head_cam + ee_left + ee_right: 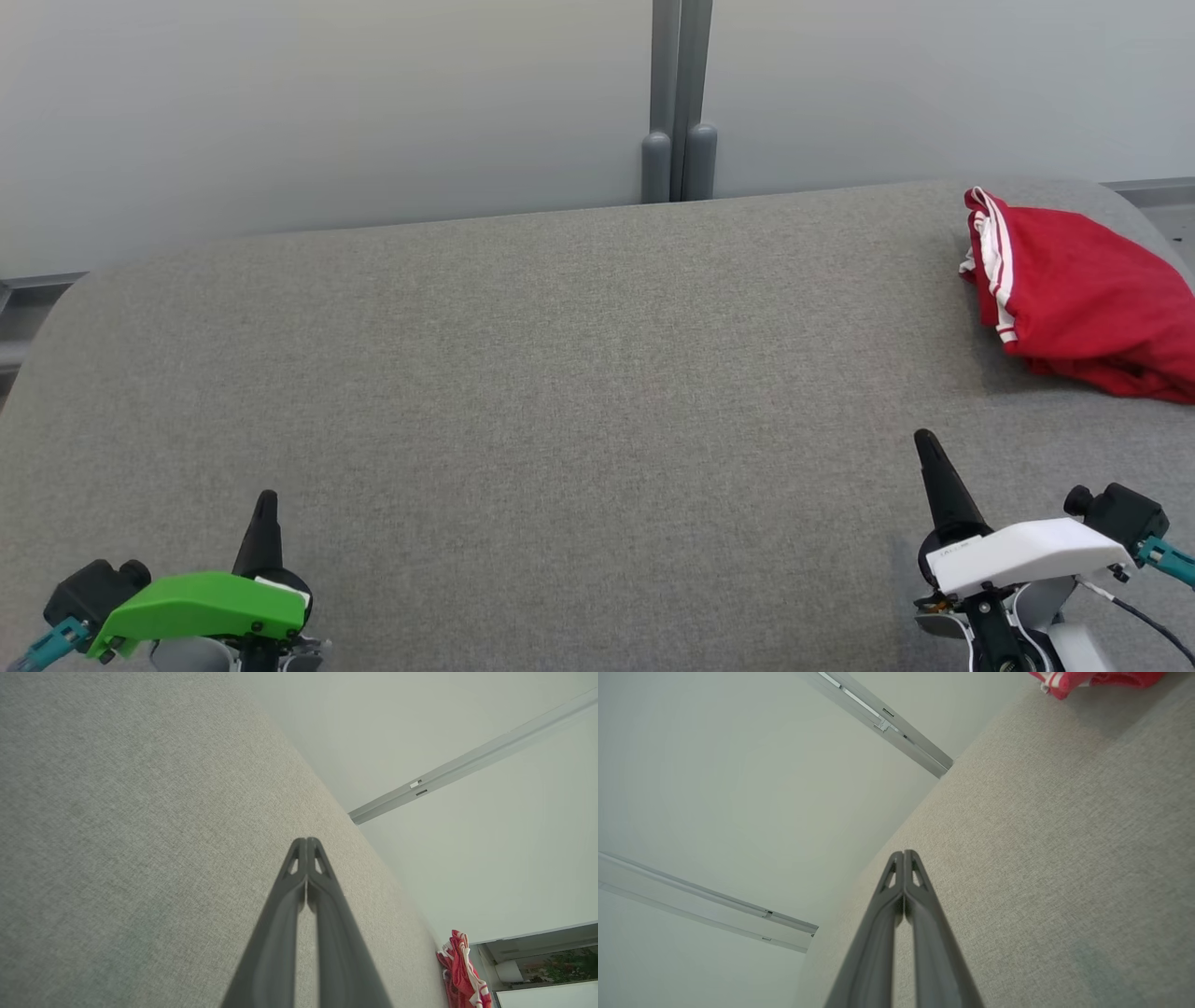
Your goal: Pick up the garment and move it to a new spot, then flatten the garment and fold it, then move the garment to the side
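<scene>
The garment (1083, 299) is red with white stripes and lies folded in a bundle at the far right of the grey fabric surface (560, 392). A strip of it also shows at the lower right of the left wrist view as the garment (460, 970), and at the top right of the right wrist view as the garment (1092, 679). My left gripper (267, 499), under a green cover, rests at the lower left, shut and holding nothing; its tips (306, 841) meet. My right gripper (924, 439), under a white cover, sits at the lower right, shut and holding nothing, well short of the garment; the fingertips (904, 854) touch.
A pale wall (327, 112) with a grey vertical post (680, 103) stands behind the surface. The surface's rounded far edge runs close to the wall, and its right corner curves off just past the garment.
</scene>
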You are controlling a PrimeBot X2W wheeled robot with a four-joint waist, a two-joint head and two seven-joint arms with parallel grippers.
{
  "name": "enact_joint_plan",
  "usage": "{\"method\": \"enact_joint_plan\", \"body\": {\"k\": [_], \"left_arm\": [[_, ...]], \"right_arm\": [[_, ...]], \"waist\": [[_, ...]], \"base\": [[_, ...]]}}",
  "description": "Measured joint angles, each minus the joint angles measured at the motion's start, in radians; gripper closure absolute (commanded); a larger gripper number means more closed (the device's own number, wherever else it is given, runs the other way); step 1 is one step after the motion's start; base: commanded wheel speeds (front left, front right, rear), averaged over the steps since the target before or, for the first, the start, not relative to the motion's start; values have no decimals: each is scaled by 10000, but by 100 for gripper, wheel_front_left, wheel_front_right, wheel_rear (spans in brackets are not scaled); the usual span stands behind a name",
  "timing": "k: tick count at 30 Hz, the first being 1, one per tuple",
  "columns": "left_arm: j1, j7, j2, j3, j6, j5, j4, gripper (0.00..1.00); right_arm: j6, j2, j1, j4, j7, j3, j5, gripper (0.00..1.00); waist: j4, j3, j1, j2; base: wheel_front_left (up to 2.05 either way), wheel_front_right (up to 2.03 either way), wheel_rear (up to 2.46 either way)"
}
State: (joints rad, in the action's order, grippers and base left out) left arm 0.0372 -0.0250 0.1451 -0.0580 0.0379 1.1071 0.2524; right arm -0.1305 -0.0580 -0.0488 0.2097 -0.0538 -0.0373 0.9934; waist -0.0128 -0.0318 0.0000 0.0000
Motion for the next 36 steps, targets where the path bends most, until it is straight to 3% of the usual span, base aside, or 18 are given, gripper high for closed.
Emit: {"method": "enact_joint_plan", "body": {"k": [36], "left_arm": [[843,1179,-485,1360,-940,2761,474,100]], "right_arm": [[0,10,-646,543,495,447,3565,100]], "waist": [[62,190,1,0]], "base": [[0,0,0]]}}
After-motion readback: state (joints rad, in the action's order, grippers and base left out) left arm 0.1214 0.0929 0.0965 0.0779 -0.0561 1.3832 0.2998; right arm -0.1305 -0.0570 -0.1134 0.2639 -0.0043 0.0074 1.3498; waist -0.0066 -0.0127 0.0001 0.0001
